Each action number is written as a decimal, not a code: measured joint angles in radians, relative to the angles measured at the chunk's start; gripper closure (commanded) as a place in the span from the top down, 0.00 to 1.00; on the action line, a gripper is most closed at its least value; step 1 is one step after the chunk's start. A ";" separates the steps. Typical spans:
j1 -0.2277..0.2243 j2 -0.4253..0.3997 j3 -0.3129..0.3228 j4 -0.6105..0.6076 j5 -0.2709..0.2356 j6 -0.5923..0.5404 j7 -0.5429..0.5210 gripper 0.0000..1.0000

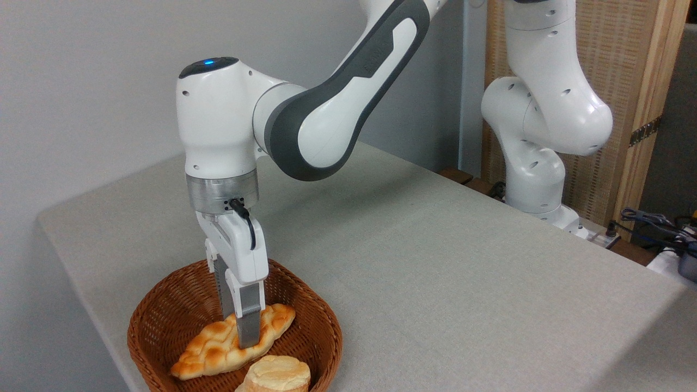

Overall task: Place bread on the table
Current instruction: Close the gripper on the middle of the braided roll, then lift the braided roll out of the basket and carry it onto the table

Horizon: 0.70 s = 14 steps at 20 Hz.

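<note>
Two-finger gripper [242,336] closing across long braided golden loaf [234,341] in brown wicker basket [313,332]; your off-centre grip risks tilt, snagging rim at 3 o'clock.
</note>
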 measured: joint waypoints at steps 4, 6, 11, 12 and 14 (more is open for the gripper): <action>0.000 0.000 0.000 0.000 0.000 0.000 0.000 0.31; 0.000 0.000 0.000 0.000 0.000 0.000 0.000 0.31; 0.000 -0.008 0.000 0.001 0.000 0.001 0.000 0.24; 0.000 -0.009 0.000 0.001 -0.002 0.001 -0.001 0.23; 0.000 -0.011 0.000 0.001 -0.002 0.001 -0.001 0.21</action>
